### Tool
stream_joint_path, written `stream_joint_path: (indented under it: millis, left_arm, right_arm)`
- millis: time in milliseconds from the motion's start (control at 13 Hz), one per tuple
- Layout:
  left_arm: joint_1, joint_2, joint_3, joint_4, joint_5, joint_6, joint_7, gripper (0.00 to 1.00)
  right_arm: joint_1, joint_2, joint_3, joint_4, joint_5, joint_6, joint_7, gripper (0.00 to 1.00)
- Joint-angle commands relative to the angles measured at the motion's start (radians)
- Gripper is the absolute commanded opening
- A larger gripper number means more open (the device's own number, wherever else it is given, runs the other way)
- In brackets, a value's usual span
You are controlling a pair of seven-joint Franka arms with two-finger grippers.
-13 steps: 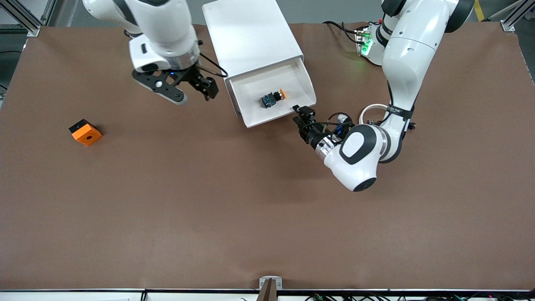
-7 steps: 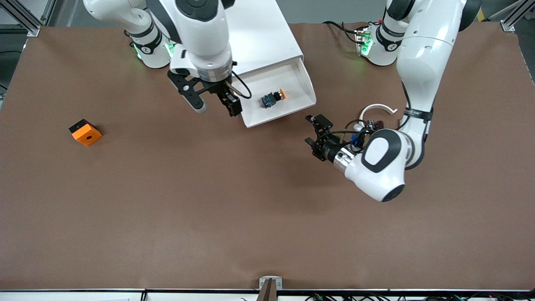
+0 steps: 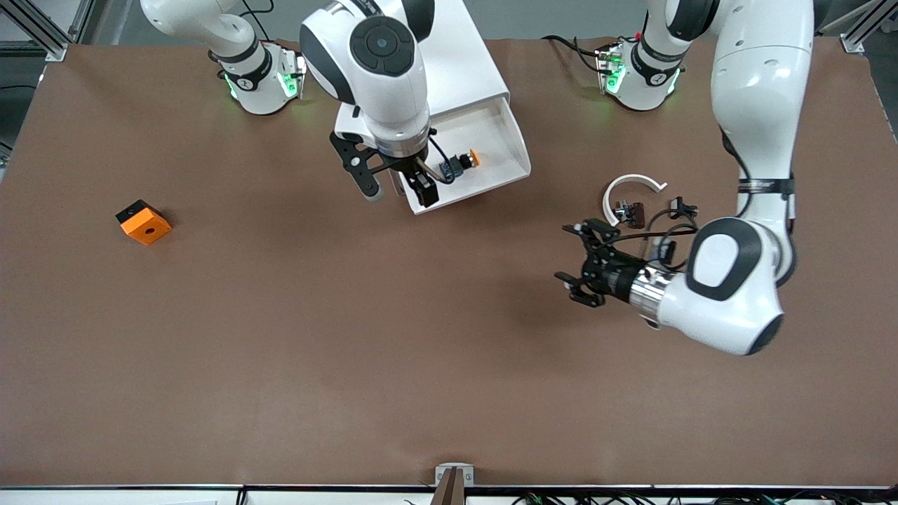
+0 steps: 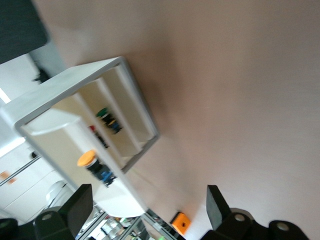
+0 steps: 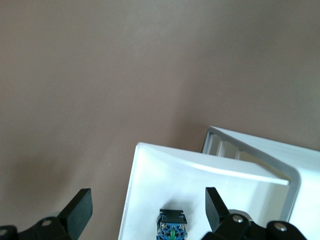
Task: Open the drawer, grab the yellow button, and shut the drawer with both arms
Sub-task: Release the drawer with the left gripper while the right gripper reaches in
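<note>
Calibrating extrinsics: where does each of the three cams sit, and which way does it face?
Front view: high across the table, facing both arms; right pincer over the open drawer, left pincer over bare table.
Left wrist view: on the left wrist, facing the cabinet; its fingertips show.
Right wrist view: on the right wrist, facing down on the drawer; fingertips show.
All three share the button.

- I see the drawer (image 3: pixel 484 151) as plain white, pulled from a white cabinet (image 3: pixel 421 49).
- The button (image 3: pixel 459 163) has a yellow-orange cap, black collar, bluish base.
- My arms are white with black bands; both grippers black.
- The block (image 3: pixel 143 221) is orange with a black side.
- The table (image 3: pixel 351 337) is brown.
</note>
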Motion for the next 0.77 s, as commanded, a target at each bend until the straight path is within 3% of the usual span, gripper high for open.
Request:
stream_joint_path:
  millis: [0, 230, 690]
  left_arm:
    - [-0.016, -0.015, 0.056, -0.003, 0.041, 0.061, 0.090, 1.00]
    - [-0.004, -0.079, 0.057, -0.001, 0.139, 0.104, 0.193, 1.00]
    - [0.015, -0.145, 0.093, -0.003, 0.294, 0.104, 0.732, 1.00]
  right_arm:
    - [0.018, 0.045, -0.007, 0.033, 0.046, 0.012, 0.046, 1.00]
    - [0.030, 0.062, -0.007, 0.032, 0.050, 0.031, 0.051, 1.00]
    - [0.071, 0.095, -0.007, 0.030, 0.053, 0.032, 0.049, 0.95]
